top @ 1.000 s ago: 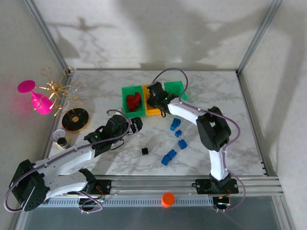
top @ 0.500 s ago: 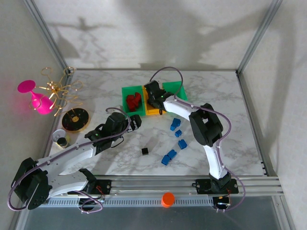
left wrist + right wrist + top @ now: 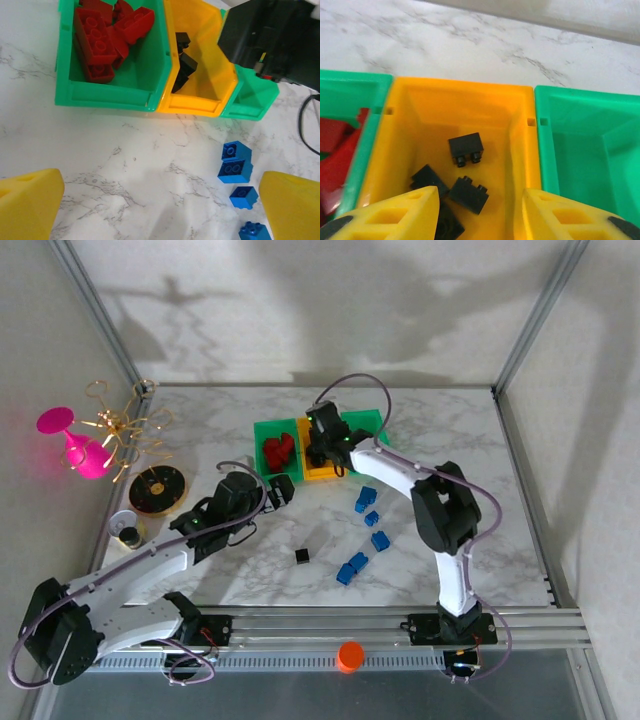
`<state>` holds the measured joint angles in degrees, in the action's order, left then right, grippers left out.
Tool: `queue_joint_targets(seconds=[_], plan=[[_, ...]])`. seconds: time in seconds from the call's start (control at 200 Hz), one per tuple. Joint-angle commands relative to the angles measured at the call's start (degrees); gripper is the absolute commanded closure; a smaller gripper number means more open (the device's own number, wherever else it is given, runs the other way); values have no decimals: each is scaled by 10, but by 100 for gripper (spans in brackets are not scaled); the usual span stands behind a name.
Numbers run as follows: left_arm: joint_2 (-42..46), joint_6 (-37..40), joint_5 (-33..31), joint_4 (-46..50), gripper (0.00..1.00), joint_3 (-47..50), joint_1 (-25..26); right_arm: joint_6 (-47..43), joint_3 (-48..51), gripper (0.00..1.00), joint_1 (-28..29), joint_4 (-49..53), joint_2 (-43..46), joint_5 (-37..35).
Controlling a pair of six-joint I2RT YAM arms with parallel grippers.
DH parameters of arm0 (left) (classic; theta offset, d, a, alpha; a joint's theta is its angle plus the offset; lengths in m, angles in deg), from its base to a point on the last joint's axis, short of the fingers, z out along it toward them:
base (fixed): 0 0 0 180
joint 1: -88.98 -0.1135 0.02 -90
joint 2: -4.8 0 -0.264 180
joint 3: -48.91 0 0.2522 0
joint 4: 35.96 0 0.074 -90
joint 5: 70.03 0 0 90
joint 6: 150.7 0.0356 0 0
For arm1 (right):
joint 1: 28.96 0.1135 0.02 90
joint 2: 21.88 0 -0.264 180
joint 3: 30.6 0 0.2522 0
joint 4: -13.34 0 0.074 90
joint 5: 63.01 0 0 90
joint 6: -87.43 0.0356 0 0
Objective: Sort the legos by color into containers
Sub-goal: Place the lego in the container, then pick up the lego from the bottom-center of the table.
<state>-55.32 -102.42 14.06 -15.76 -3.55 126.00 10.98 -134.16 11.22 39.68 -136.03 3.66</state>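
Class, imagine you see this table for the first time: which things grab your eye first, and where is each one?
The joined bins at the far middle of the table stand out: red legos in the left green one, black legos in the yellow-orange one beneath the open right gripper. Blue legos lie scattered on the marble, and a pink goblet sits left of the table.

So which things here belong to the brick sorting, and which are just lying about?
Job: red plastic bricks in a green plastic bin; black bricks in the yellow-orange middle bin; loose blue bricks and a black brick; the other green bin.
Lying about: orange round cap, round black-and-gold dish, pink goblet, gold wire ornament.
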Motion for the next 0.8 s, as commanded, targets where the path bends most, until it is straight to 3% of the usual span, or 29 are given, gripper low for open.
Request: queue_joint_targets(seconds=[0.0, 0.431, 0.796], plan=[[35, -8, 12, 23, 0, 2, -4, 20, 46, 51, 9, -6, 64, 53], [131, -22, 45, 89, 0, 57, 3, 93, 226, 42, 87, 17, 195, 106], [189, -53, 46, 116, 1, 103, 14, 194, 317, 35, 196, 31, 239, 67]])
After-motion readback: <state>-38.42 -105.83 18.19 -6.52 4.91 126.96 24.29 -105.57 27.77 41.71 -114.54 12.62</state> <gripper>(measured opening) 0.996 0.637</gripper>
